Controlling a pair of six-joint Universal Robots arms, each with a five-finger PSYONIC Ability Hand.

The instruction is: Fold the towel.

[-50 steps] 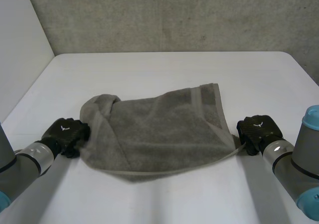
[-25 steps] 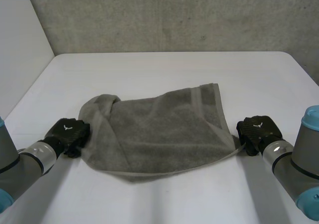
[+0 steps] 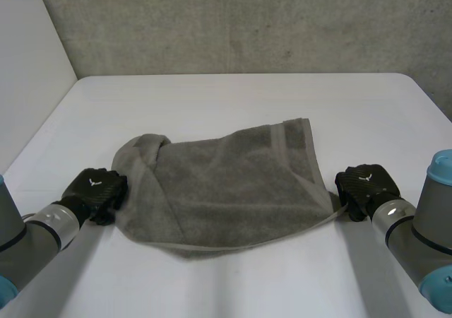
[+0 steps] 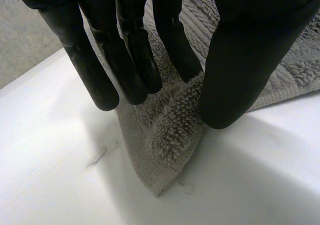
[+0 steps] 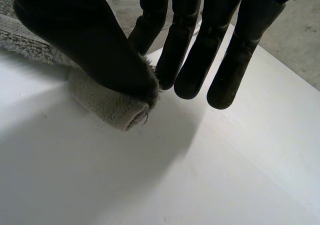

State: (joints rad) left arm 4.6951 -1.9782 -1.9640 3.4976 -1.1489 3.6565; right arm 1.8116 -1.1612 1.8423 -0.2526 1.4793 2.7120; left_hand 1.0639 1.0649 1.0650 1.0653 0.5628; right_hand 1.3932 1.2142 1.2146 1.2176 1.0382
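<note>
Both hands lay low on the white table (image 3: 247, 99), one at each end of the single grey towel (image 3: 226, 184). The left hand (image 3: 95, 189) had a corner of it between its straight fingers (image 4: 127, 55) and thumb, pinched there. The right hand (image 3: 364, 184) was clamped too: its thumb (image 5: 90, 45) pressed a rolled corner against the fingers. The crumpled towel spread between the two hands.

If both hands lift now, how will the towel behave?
Probably floppy: the towel lies rumpled, folds bunched near the left hand; its middle would likely sag. Its looped pile looks grippy, so the right hand probably won't slip.
</note>
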